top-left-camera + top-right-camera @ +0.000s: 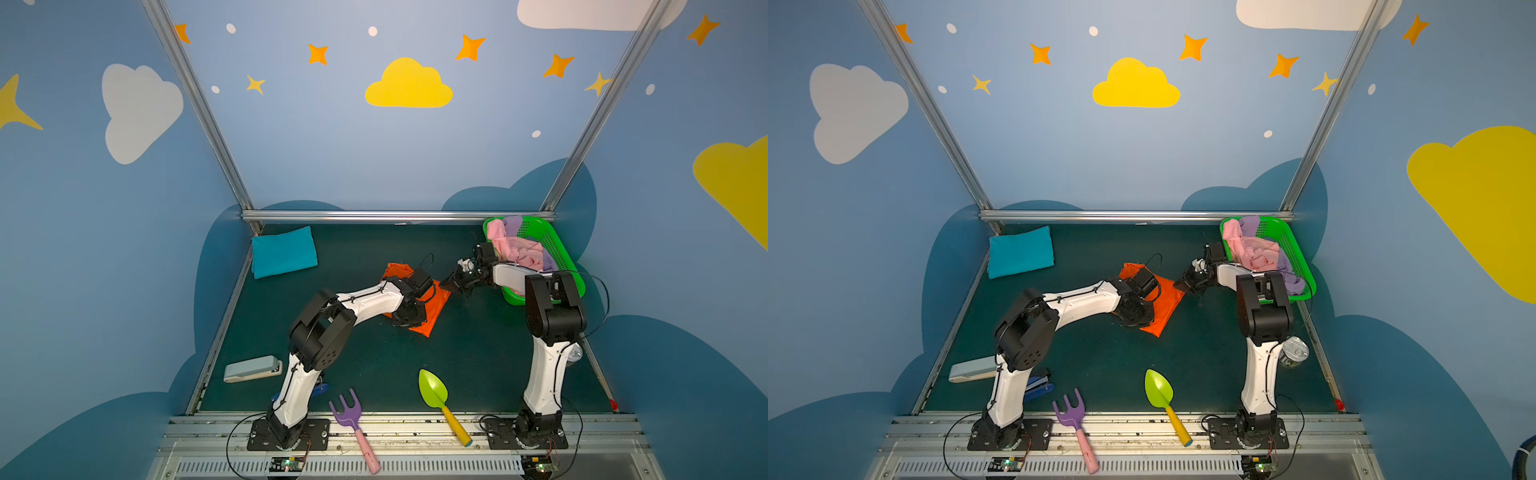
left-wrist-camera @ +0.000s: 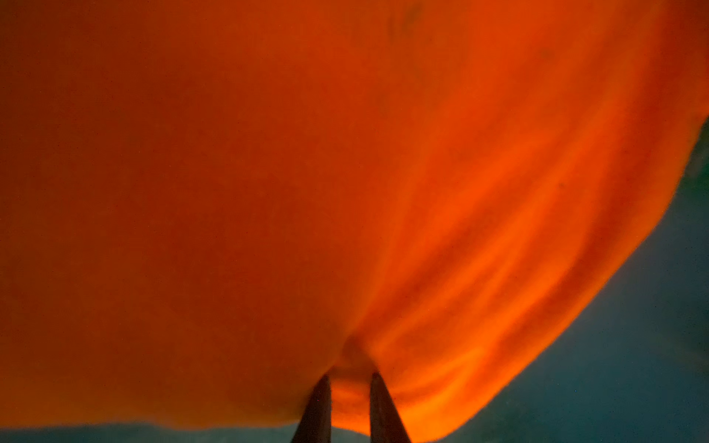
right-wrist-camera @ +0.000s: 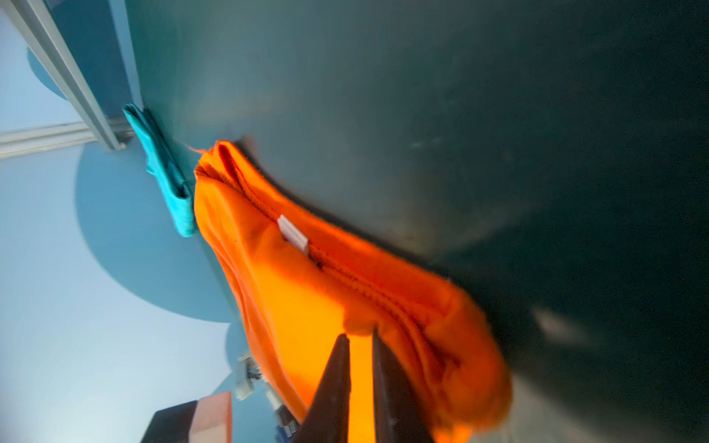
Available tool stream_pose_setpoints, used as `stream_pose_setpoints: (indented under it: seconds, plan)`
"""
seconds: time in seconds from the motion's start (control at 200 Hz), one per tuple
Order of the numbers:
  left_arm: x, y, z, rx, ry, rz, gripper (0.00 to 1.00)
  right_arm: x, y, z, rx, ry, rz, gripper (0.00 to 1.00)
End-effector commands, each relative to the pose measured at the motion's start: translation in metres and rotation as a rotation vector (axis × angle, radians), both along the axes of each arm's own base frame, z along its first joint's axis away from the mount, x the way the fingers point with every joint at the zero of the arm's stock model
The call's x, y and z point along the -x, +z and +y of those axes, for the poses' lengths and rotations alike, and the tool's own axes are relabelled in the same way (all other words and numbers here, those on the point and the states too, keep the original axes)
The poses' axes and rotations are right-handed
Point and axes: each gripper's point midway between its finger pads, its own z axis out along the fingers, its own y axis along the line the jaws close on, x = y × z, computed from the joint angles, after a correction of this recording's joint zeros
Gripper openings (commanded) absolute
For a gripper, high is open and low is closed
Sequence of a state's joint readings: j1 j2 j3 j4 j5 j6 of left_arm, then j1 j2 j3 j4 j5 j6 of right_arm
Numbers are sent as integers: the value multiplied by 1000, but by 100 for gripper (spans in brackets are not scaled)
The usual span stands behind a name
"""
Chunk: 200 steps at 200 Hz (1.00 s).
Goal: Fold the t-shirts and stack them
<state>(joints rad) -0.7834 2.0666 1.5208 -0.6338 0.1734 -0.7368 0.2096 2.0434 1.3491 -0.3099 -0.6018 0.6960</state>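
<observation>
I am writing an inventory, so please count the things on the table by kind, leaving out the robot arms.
Shirts: 4 (orange shirt, teal shirt, pink shirt, lilac shirt)
Basket: 1
Garden toys: 2 (fork, shovel)
Staplers: 2 (grey stapler, blue stapler)
Can: 1
Total: 10

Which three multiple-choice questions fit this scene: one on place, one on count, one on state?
1. The teal t-shirt lies: A) at the table's far left corner B) at its middle C) at its near right edge.
2. T-shirts outside the green basket: A) one B) two C) four.
3. The left gripper is: A) wide open B) out of view C) shut on the orange t-shirt.
Answers: 1 A, both top views show it there. 2 B, teal and orange; the pink t-shirt and lilac t-shirt are in the basket. 3 C, the left wrist view shows cloth pinched in it.
</observation>
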Motion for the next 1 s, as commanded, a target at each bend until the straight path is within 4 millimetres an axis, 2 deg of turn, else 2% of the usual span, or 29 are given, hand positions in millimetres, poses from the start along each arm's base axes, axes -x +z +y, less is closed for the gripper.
stream_pose_setpoints:
  seconds: [0.0,0.065,0.12,0.175,0.25,0.33,0.451,0.541,0.656,0.736,0.836,0.996]
  plan:
    - [-6,75,-11,119,-4,-76,23,1,67,-7,187,56,-187,17]
    - [-12,113,-8,169,1,-146,26,7,89,-11,287,56,-243,16]
    - [-21,141,6,179,32,-219,30,14,104,-15,372,52,-284,17]
    - [-33,157,27,141,81,-295,34,24,113,-19,456,45,-311,17]
    - [-51,160,63,48,165,-370,35,38,117,-20,537,50,-326,18]
    - [-66,146,93,-4,228,-360,34,54,105,-17,560,75,-289,18]
    - [-82,115,126,-84,270,-316,32,73,74,-8,562,126,-210,16]
    - [-91,96,137,-101,292,-287,34,84,50,-10,623,139,-141,14]
    - [-104,77,143,-97,310,-283,47,91,28,-21,685,126,-74,16]
    - [-113,59,145,-91,310,-257,54,89,18,-24,707,123,-53,18]
    - [-118,36,140,-54,305,-195,51,77,4,-26,731,129,-30,18]
    - [-104,9,130,-5,309,-132,47,43,-11,-24,742,142,-21,16]
